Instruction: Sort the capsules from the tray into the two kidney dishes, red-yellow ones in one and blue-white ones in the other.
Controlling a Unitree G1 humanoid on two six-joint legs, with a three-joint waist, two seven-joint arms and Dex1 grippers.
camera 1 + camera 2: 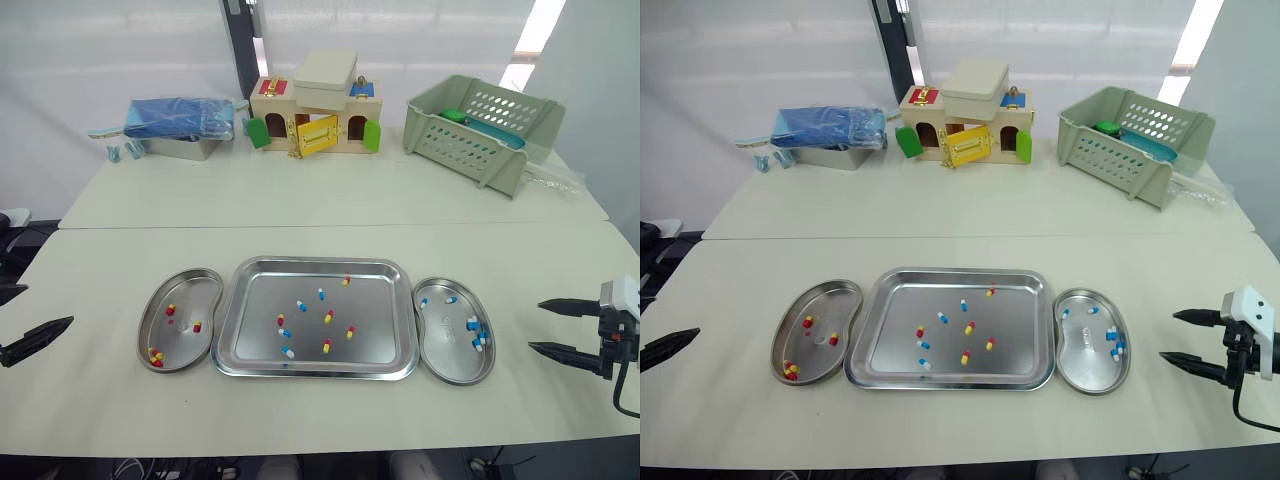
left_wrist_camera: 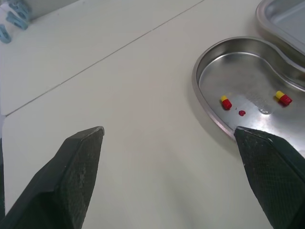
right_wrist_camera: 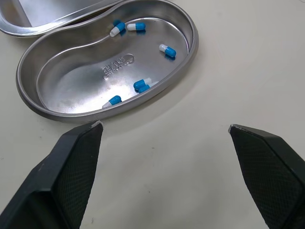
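Hovering to the right of the right kidney dish [image 1: 450,345], the right gripper [image 1: 536,326] has its fingers wide apart and empty; the left gripper [image 2: 167,130], likewise spread and empty, hangs left of the left kidney dish [image 1: 195,295]. Between the dishes the tray [image 1: 320,265] holds mixed capsules [image 1: 328,316] (red-yellow capsules [image 1: 170,309] lie in the left dish, blue-white capsules [image 1: 478,340] in the right)

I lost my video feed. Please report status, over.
Left gripper open, right gripper open, both empty. Tray holds mixed capsules, unsorted. Nothing blocks the tray.
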